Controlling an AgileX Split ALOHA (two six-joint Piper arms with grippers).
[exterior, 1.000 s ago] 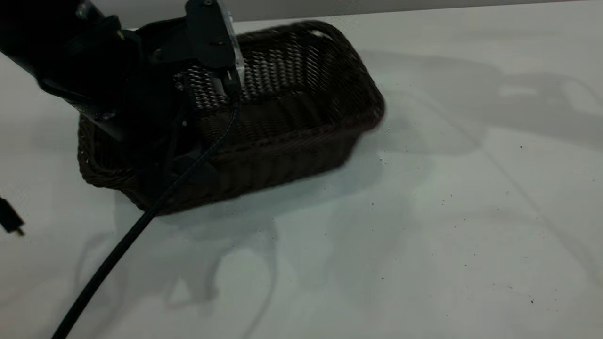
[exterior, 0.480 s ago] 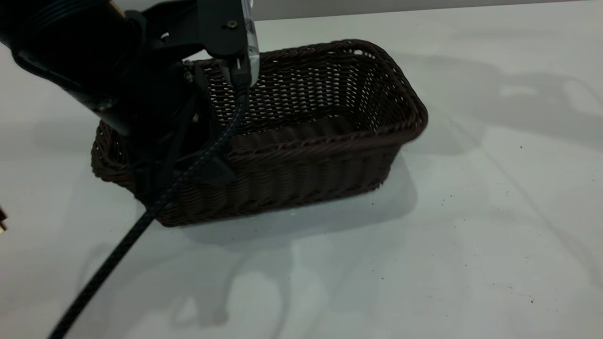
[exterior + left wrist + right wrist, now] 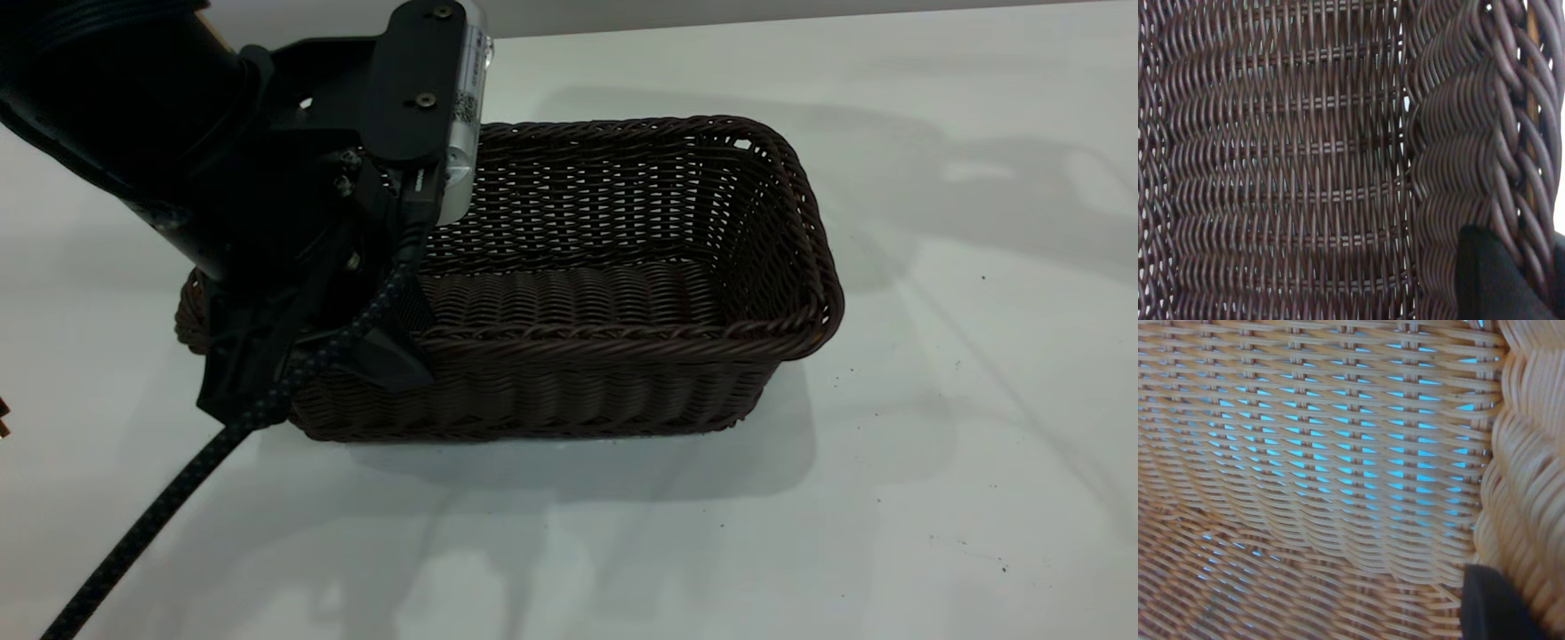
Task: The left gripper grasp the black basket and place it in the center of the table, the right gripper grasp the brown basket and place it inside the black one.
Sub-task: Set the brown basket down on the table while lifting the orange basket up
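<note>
The black basket (image 3: 622,293) stands level on the white table (image 3: 889,498) near the middle of the exterior view. My left gripper (image 3: 391,342) is shut on the near rim at its left end, one finger inside and one outside. The left wrist view shows the dark weave (image 3: 1305,167) and one finger (image 3: 1488,280) against the braided rim. The brown basket (image 3: 1325,467) fills the right wrist view. My right gripper (image 3: 1528,613) holds its braided rim, with one finger (image 3: 1491,610) inside. The right arm is outside the exterior view.
The left arm's black cable (image 3: 151,524) trails over the table towards the front left. A small dark part (image 3: 3,418) shows at the left edge. The table's far edge (image 3: 800,13) runs along the top.
My left gripper has carried the black basket to the right and towards the front, and has turned it from tilted to level and square to the table.
</note>
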